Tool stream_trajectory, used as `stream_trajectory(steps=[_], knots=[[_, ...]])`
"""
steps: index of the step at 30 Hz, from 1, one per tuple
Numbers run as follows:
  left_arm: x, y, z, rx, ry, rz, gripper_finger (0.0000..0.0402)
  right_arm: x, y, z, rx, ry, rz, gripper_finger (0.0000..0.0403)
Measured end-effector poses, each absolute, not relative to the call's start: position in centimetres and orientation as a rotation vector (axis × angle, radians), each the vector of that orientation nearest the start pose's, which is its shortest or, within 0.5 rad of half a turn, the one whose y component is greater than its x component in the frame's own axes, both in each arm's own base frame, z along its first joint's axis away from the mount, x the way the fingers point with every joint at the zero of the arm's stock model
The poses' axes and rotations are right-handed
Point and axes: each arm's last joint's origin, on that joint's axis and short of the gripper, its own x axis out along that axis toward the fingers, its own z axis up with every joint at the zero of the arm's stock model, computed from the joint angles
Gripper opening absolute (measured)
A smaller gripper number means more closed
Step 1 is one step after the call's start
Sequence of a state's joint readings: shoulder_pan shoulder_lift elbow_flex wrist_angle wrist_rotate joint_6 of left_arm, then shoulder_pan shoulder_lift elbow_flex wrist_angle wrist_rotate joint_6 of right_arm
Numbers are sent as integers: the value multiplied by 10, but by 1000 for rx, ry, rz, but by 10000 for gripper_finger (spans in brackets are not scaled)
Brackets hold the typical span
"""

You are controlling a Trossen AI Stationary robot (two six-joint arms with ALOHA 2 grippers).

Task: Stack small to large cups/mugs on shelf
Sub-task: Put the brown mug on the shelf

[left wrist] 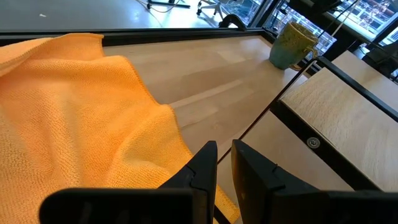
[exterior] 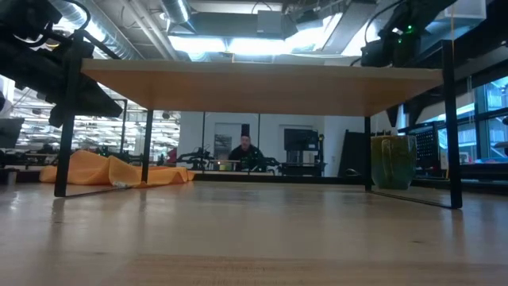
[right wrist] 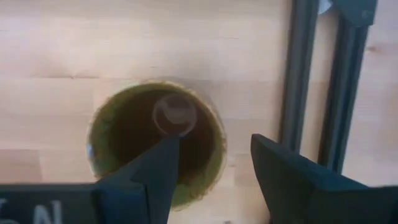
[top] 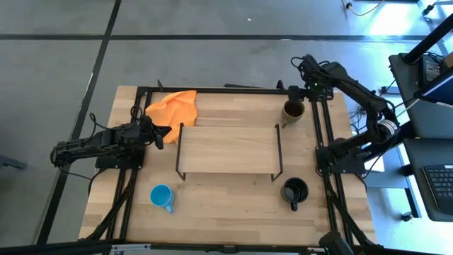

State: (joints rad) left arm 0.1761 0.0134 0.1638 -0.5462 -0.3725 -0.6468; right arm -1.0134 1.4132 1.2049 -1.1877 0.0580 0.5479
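Note:
The light-wood shelf (top: 226, 149) stands mid-table on black wire legs, its top bare. The olive-brown mug (top: 293, 110) stands upright on the table beyond the shelf's far right corner. It also shows in the low view (exterior: 391, 161). The black mug (top: 295, 191) stands near right, and the light-blue mug (top: 162, 196) near left. My right gripper (right wrist: 214, 146) is open above the olive mug, one finger over its glossy inside and one outside the rim. My left gripper (top: 164, 133) is shut and empty, raised by the shelf's left end.
An orange cloth (top: 173, 108) lies crumpled at the far left, just beyond the shelf's left end and under my left gripper (left wrist: 224, 152). Black frame rails (top: 325, 163) run along both sides of the table. A person shows far off in the room (exterior: 244, 151).

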Motion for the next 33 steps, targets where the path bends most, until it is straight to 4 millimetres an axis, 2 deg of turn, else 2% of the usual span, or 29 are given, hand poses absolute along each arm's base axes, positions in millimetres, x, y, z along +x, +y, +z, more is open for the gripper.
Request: stream_trajectory(steps=[16,20,26,33], knots=[[74,24,167,-580,209,652,42,130,-206,276,1253,1002,-1318,202],[74,24,167,-580,209,652,42,136,-199,276,1311,1015,-1292,202],[74,24,167,-580,209,653,42,147,-187,276,1308,1043,-1321,202],[74,24,167,-578,209,653,42,148,-175,276,1297,1110,-1452,202]])
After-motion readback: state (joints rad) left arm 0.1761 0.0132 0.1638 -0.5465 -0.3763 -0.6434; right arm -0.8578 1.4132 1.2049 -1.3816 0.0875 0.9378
